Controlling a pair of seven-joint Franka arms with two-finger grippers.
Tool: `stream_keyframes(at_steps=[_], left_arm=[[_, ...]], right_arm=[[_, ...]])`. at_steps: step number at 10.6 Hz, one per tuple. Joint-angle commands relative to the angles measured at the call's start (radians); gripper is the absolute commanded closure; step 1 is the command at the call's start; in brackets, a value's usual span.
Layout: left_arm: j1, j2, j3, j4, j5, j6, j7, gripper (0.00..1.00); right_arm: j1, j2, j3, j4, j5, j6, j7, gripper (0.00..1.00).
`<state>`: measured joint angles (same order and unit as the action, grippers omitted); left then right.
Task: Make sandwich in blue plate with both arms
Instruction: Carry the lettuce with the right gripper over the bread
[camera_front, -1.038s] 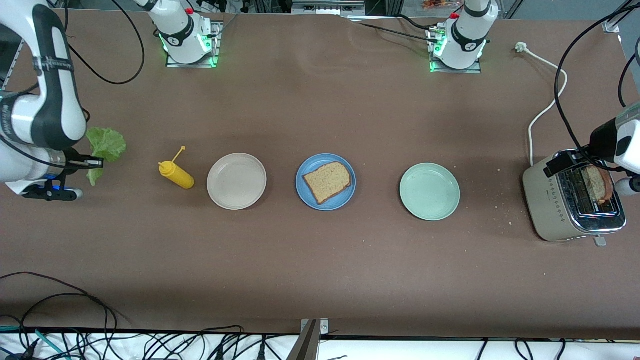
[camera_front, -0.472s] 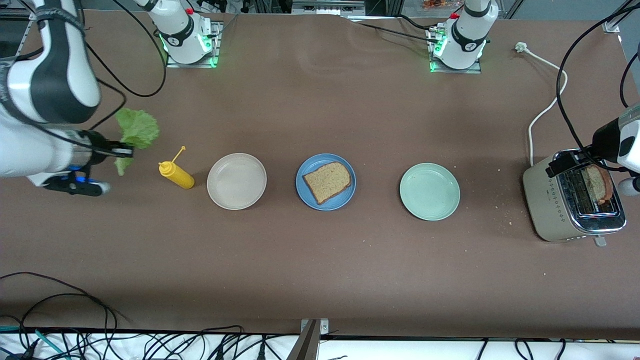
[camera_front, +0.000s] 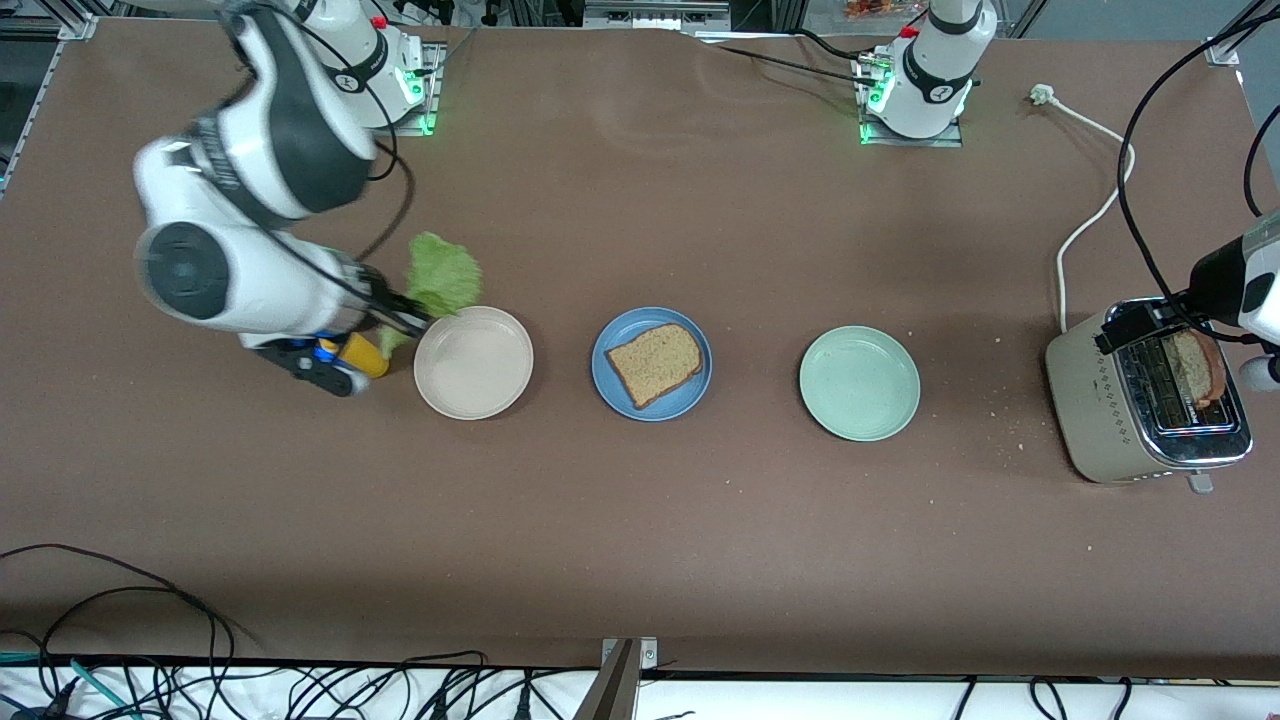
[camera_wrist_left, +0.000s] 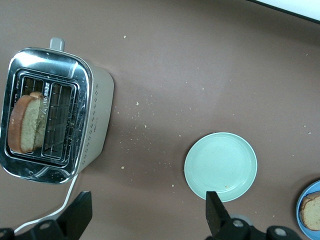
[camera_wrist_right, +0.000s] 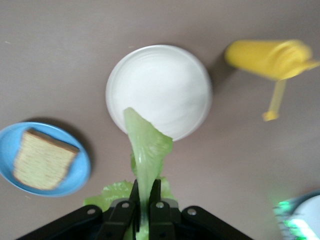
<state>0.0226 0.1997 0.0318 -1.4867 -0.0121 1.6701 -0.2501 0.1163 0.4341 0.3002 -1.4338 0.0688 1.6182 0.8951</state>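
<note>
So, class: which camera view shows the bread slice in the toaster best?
The left wrist view: it looks straight down into the toaster, showing the slice upright in one slot. The front view shows it small. The right wrist view misses it.

The toaster (camera_front: 1145, 398) at the right edge of the front view has a matt cream-beige shell with a polished, mirror-like top (it reflects light). The blue plate (camera_front: 620, 395) at center looks matt and faintly speckled, its bread slice (camera_front: 654, 362) coarse and grainy. The table (camera_front: 640, 520) is dull brown.

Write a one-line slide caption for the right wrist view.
Right gripper shut on a lettuce leaf over the beige-white plate, blue plate with bread slice beside it.
</note>
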Motion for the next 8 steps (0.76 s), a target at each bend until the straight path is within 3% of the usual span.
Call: stream_keyframes(at_steps=[1,5,8], left_arm=[[0.037,0.007,-0.006,0.009,0.024,-0.01,0.074,0.0],[0.068,0.02,-0.006,0.006,0.024,-0.009,0.12,0.0],[0.066,0.021,-0.007,0.002,0.024,-0.009,0.12,0.0]], right_arm=[[0.187,0.15,-0.004,0.03,-0.01,0.29,0.381,1.0],[0.319,0.303,-0.006,0.03,-0.116,0.665,0.736,1.0],[0.355,0.363,-0.006,0.03,-0.142,0.698,0.749,1.0]])
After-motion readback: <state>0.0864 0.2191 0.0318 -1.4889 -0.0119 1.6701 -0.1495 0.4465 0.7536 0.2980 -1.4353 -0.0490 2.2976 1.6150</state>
